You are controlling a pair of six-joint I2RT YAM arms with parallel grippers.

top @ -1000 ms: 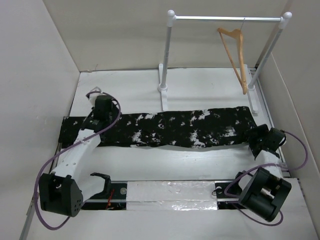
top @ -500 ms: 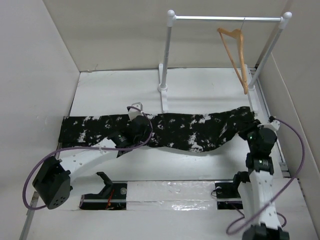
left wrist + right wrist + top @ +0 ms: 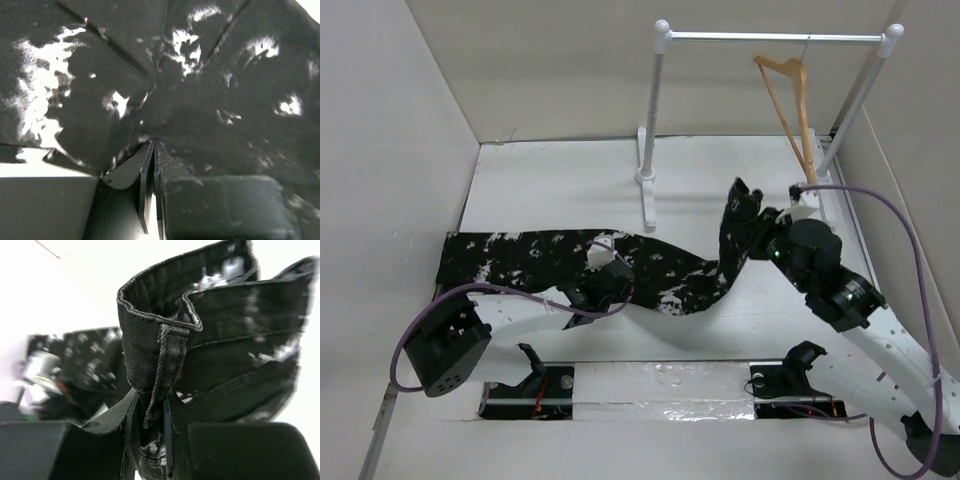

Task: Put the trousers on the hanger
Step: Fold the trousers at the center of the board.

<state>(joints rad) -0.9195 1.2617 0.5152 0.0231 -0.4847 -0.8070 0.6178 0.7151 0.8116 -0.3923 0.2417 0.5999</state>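
Note:
The trousers (image 3: 510, 262) lie as a long black, white-splattered band across the table, and their right end is lifted. My right gripper (image 3: 752, 228) is shut on that raised waistband end (image 3: 160, 355), holding it above the table just below the hanger. The wooden hanger (image 3: 792, 100) hangs by its hook from the rack's bar at the back right. My left gripper (image 3: 608, 275) sits low over the middle of the band. Its jaws (image 3: 152, 145) are pinched together on the fabric (image 3: 200, 95), and creases fan out from the tips.
The white rack (image 3: 660, 110) stands at the back, its left post and foot close behind the trousers' middle and its right post by the hanger. Cardboard walls close in the left, back and right. A shiny strip (image 3: 665, 385) runs between the arm bases at the near edge.
The right gripper has shut on the trousers' right end and carried it up and back-left towards the hanger. The left arm swept right to mid-band and shut there; the fabric has bunched.

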